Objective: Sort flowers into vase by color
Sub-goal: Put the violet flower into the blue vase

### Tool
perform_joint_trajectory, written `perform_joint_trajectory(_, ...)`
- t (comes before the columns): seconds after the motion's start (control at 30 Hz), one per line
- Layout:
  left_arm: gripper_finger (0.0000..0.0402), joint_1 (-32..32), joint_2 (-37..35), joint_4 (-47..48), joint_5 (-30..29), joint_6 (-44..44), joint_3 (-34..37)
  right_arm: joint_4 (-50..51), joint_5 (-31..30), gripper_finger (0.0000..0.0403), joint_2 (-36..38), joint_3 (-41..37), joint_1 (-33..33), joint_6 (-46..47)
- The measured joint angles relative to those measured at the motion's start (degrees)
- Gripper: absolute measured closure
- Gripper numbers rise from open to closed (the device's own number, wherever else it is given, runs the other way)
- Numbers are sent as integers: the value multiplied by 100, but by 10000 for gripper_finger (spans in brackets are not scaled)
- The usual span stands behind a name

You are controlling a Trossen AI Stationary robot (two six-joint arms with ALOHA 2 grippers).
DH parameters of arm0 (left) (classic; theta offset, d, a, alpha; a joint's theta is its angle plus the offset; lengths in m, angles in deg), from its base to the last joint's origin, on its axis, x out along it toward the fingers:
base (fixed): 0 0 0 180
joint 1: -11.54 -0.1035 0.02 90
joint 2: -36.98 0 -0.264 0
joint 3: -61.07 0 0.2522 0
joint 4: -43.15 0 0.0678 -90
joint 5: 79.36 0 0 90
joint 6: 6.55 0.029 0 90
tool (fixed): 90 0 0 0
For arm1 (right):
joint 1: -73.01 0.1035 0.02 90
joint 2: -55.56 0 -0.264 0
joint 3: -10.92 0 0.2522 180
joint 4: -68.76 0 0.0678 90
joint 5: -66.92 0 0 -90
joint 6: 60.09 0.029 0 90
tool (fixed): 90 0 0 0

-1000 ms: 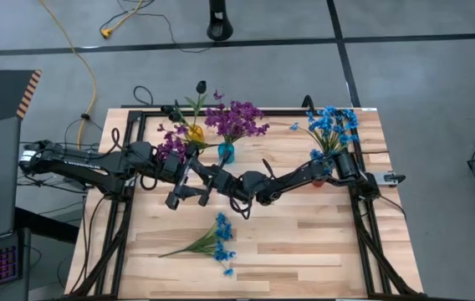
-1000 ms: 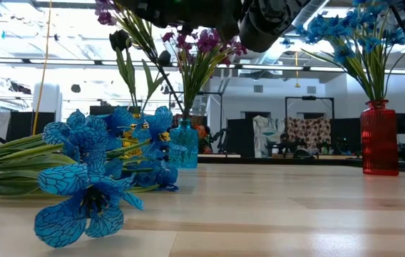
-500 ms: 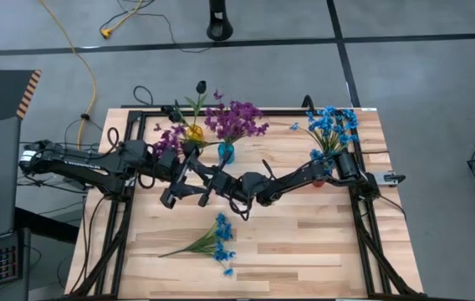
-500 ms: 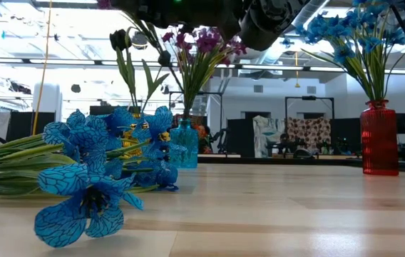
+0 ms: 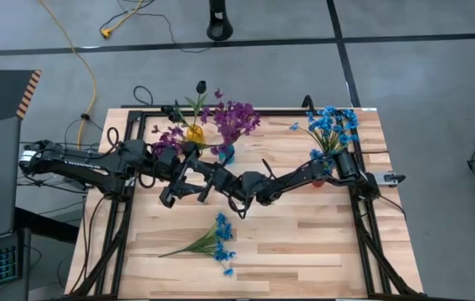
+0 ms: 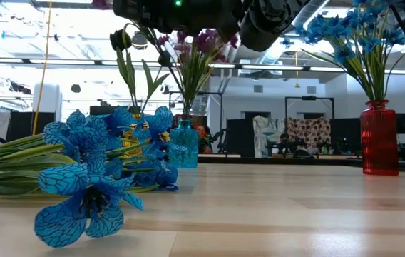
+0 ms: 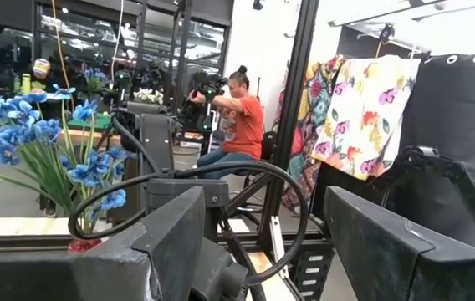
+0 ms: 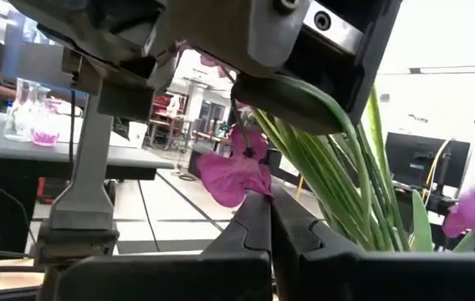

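Note:
A purple flower sprig [image 5: 167,137] leans left out of the blue vase [image 5: 226,154], partly behind my left arm; the vase also holds a purple bunch [image 5: 234,122]. My right gripper [image 8: 269,209] is shut just under my left gripper, near the blue vase. One purple blossom [image 8: 231,176] shows at its fingertips and green stems [image 8: 329,184] run past one finger. My left gripper [image 7: 263,242] is open with nothing between its fingers. Loose blue flowers [image 5: 217,240] lie flat on the table near the front. My right gripper is shut on the purple sprig, coming nearly level from the table's right. Its own fingers [image 8: 304,242] hide the place of contact, so which part it has cannot be told. The sprig is lifted clear of the table.
A yellow vase [image 5: 195,133] holds a dark flower [image 5: 201,86] at the far left. A red vase [image 6: 378,137] holds blue flowers [image 5: 331,125] at the far right. Bare wood lies at the near right. A person sits in the room beyond.
The held purple sprig's blossoms have risen almost out of the top of the low view and shifted toward the table's far left. The bunch in the blue vase has leaned a little to the left. Both wrists have rolled slightly in place.

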Motion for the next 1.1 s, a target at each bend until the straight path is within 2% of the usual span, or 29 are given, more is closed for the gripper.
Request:
perform_joint_trajectory(0.2, 166, 2, -7, 265, -17, 305, 0, 22, -97, 385, -11, -4, 171, -239)
perform_joint_trajectory(0.43, 166, 4, -9, 544, -17, 460, -4, -502, -214, 384, -13, -11, 377, -856)
perform_joint_trajectory(0.63, 166, 4, -9, 590, -20, 462, -7, -644, -889, 384, -12, -11, 499, -1519)
perform_joint_trajectory(0.93, 166, 2, -9, 655, -22, 464, -7, -861, -1385, 384, -11, -9, 645, -2133)
perform_joint_trajectory(1.1, 166, 1, -9, 652, -24, 466, -7, -857, -1544, 379, -11, -4, 623, -2144)
